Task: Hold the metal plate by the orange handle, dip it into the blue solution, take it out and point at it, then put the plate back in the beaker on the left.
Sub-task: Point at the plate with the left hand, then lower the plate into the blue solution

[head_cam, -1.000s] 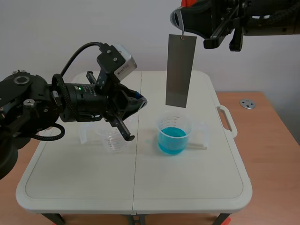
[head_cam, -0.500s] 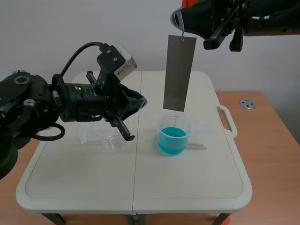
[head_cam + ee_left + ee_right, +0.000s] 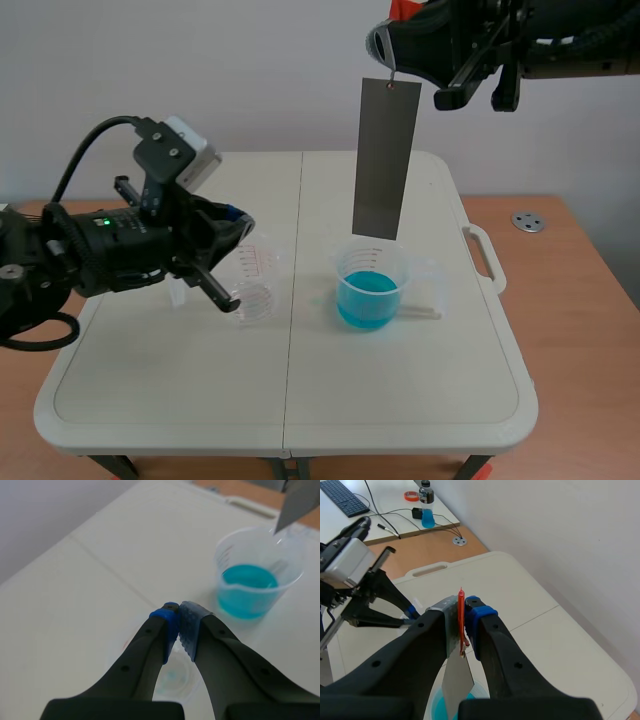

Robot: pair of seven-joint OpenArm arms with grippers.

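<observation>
A long grey metal plate [image 3: 385, 158] hangs straight down from its orange handle [image 3: 461, 620], and my right gripper [image 3: 392, 40] is shut on that handle high above the table. The plate's lower edge sits just above the beaker of blue solution [image 3: 369, 287], clear of the liquid. In the left wrist view the plate's corner [image 3: 300, 500] shows above the blue beaker [image 3: 250, 582]. My left gripper [image 3: 178, 616] is shut on nothing, over the empty clear beaker [image 3: 253, 284] on the left, whose rim [image 3: 172, 680] shows under the fingers.
The white folding table [image 3: 400, 400] has a handle [image 3: 486, 258] on its right edge. The blue beaker has a clear handle. A round metal disc [image 3: 527, 222] sits on the wooden desk at the right.
My left arm has pulled back to the left, away from the plate, uncovering the empty beaker. The plate swung slightly and stays hanging above the blue beaker.
</observation>
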